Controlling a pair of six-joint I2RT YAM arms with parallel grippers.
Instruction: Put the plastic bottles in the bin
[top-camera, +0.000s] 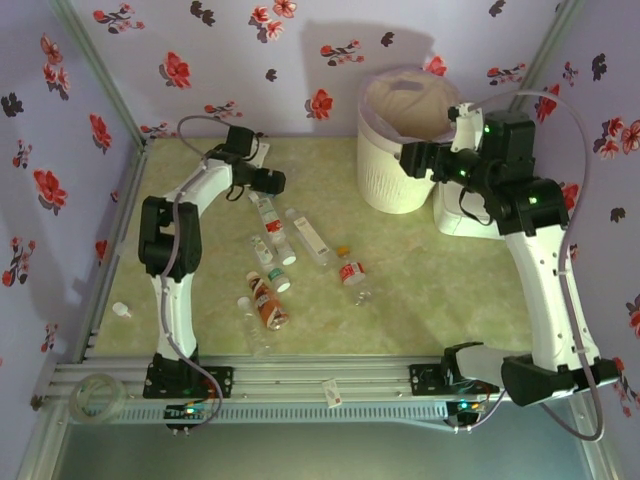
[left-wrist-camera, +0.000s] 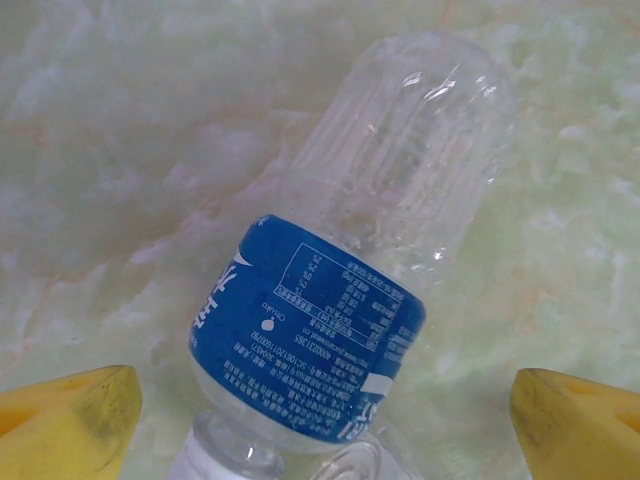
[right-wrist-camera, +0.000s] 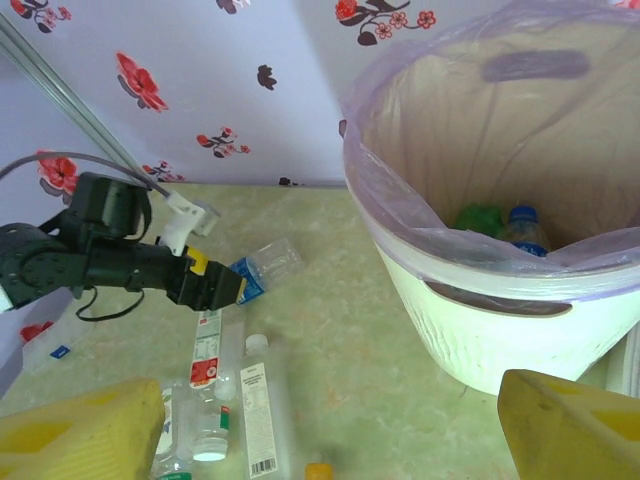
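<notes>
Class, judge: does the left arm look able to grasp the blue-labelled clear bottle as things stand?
Probably yes: the left gripper stands open astride the blue-labelled bottle, which lies on the table, nothing between.

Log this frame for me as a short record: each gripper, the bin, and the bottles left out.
left gripper: open, fingers either side of a blue-label bottle, not touching it
right gripper: open, empty, near the bin
bin: upright; green bottle and blue-capped bottle seen inside
table: several loose bottles lying on it
</notes>
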